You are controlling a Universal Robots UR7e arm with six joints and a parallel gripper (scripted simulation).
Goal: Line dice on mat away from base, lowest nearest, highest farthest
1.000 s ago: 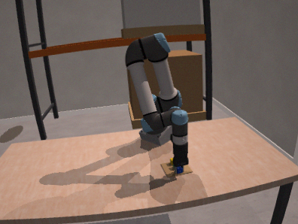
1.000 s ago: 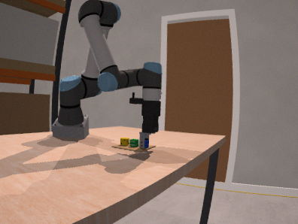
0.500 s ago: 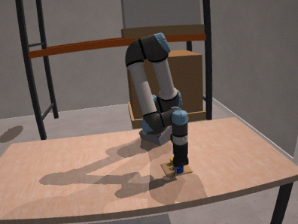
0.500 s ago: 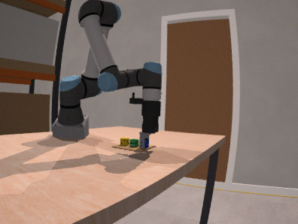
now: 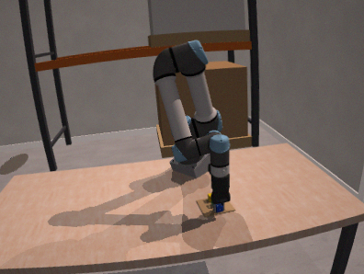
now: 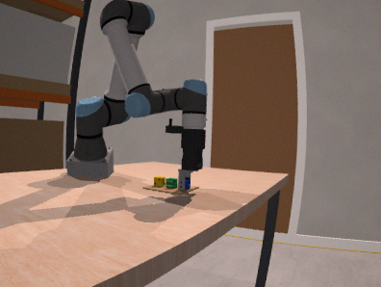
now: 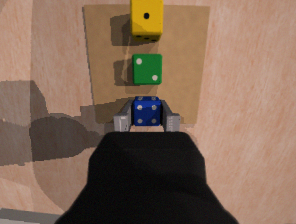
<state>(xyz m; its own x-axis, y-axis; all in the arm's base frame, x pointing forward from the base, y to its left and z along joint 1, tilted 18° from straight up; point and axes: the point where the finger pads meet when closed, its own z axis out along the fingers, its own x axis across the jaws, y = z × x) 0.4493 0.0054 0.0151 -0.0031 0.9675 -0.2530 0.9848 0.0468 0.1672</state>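
A tan mat [image 7: 192, 60] [image 5: 202, 204] [image 6: 152, 188] lies flat on the table. Three dice stand on it in a line. The yellow die [image 7: 146, 19] [image 6: 159, 181] [image 5: 209, 195] shows one and is nearest the base. The green die [image 7: 147, 69] [image 6: 170, 182] shows two, in the middle. The blue die [image 7: 147, 112] [image 6: 187, 183] [image 5: 219, 208] shows four and sits at the mat's far edge. My gripper [image 7: 146, 107] [image 6: 183, 185] [image 5: 217, 206] points straight down and is shut on the blue die, one finger on each side, low at the mat. The green die is hidden behind the gripper in the top view.
The arm's base [image 6: 89, 166] [image 5: 187, 166] stands on the wooden table [image 5: 92, 202] behind the mat. The table's front edge is close beyond the blue die. A shelf rack [image 5: 43, 92] and cardboard boxes [image 5: 230, 92] stand behind the table.
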